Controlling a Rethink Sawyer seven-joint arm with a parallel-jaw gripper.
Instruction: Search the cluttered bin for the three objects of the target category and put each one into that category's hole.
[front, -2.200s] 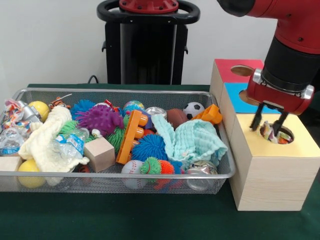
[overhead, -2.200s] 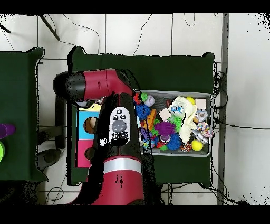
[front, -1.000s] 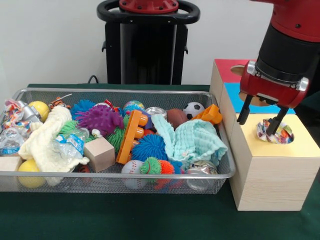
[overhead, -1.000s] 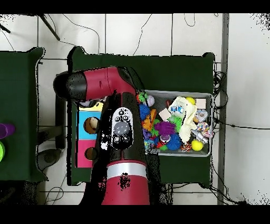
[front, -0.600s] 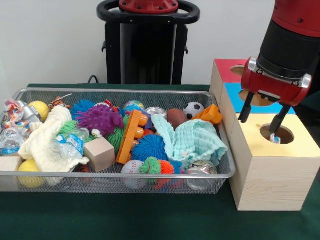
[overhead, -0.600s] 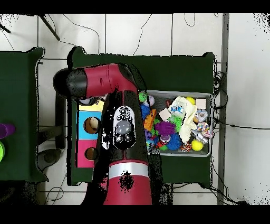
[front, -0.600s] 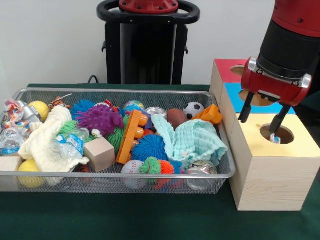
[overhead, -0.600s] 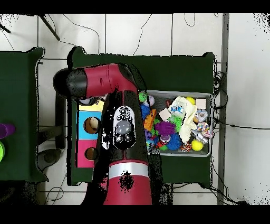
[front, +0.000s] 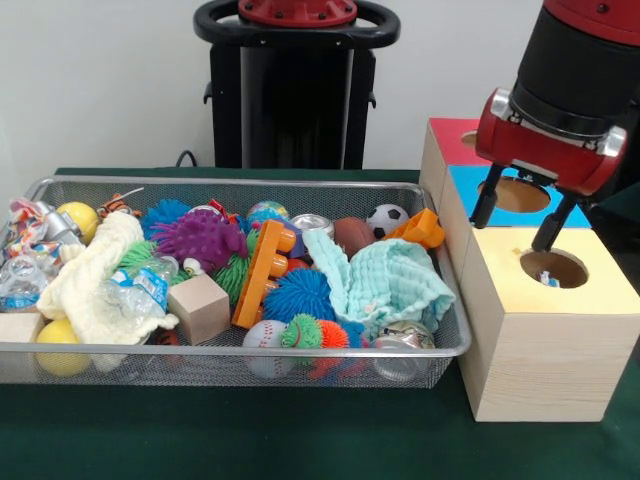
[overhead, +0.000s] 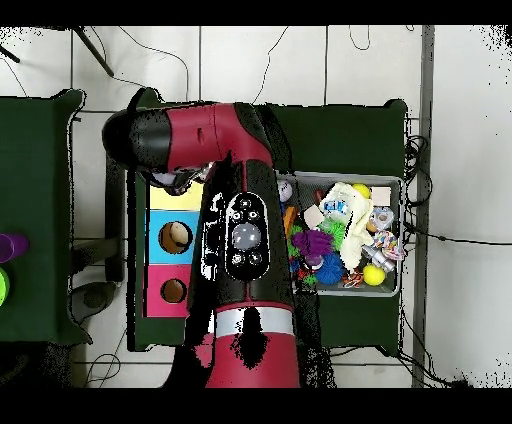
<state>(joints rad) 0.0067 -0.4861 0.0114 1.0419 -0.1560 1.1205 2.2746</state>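
you see the dotted cloth gone from the rim of the yellow-topped box's hole (front: 554, 268); a second ago it bulged out of the opening, now only a small scrap shows deep inside the dark round. the gripper (front: 518, 212) has risen since then and hangs above and just behind that hole, its two black fingers (front: 549, 226) spread apart and holding nothing.

nearest you in the front view, the wire mesh bin (front: 240, 352) sits left of the boxes, its right end just beside the yellow-topped box. in it the cream knitted cloth (front: 93, 280) lies at the left end, draped over a clear plastic bottle (front: 140, 285), well apart from the gripper. a mint green cloth (front: 385, 283) lies at the right end, nearer the gripper, beside an orange plastic block (front: 264, 272) and a blue spiky ball (front: 300, 294).

farther back, the blue-topped box (front: 500, 196) and the red-topped box (front: 462, 134) stand behind the yellow one. the bottle's label is too small for you to read.
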